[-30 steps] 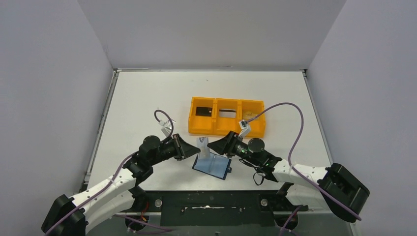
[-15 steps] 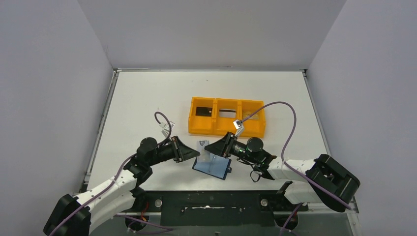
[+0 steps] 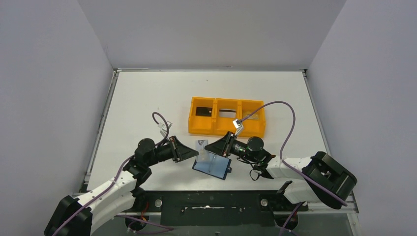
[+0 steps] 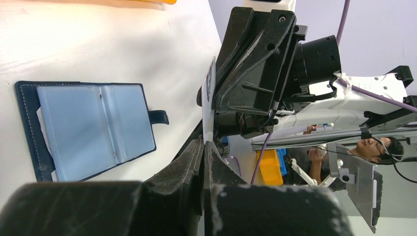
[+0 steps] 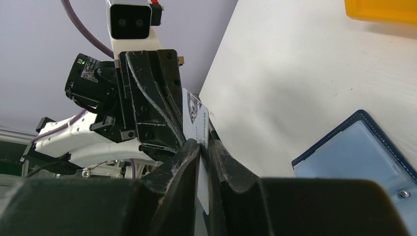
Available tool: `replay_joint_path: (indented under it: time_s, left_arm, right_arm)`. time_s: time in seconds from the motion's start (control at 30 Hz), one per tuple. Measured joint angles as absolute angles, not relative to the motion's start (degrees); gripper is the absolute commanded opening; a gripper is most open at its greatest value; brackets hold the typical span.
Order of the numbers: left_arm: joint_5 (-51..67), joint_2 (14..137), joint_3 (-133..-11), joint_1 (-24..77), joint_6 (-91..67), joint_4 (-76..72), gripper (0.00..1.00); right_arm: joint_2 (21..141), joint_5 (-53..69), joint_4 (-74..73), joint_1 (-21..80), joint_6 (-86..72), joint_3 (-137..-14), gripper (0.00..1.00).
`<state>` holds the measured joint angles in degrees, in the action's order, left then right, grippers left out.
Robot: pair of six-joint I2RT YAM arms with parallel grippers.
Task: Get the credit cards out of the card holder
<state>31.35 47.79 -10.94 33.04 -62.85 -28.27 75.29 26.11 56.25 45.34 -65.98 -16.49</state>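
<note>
The card holder point(image 3: 212, 165) lies open on the table, dark navy outside and light blue inside, also seen in the left wrist view point(image 4: 93, 128) and the right wrist view point(image 5: 354, 152). A pale credit card point(image 3: 200, 145) is held flat in the air just above and left of it. My left gripper point(image 3: 195, 152) is shut on the card's left end point(image 4: 209, 105). From the right, my right gripper point(image 3: 208, 146) has its jaws pinched on the same card point(image 5: 195, 120). The two grippers face each other, tip to tip.
An orange three-compartment tray point(image 3: 226, 130) stands just behind the grippers, with dark and pale flat items in its compartments. White walls enclose the table on three sides. The arm bases sit at the near edge.
My right gripper has slid left onto the card and drawn its jaws together on it. The left gripper has kept its grip and moved slightly.
</note>
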Motion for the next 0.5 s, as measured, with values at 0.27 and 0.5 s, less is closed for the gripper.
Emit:
replay_joint_path:
  time_s: [0.27, 0.5]
  left_arm:
    - [31.8, 47.8, -10.7, 32.5, -63.6, -29.5, 0.0]
    - [32.1, 47.8, -10.4, 32.1, -64.4, -30.5, 0.0]
  right_arm:
    - [75.4, 28.0, 57.2, 45.3, -66.7, -16.5, 0.21]
    - [75.5, 29.5, 57.2, 45.3, -66.6, -16.5, 0.11]
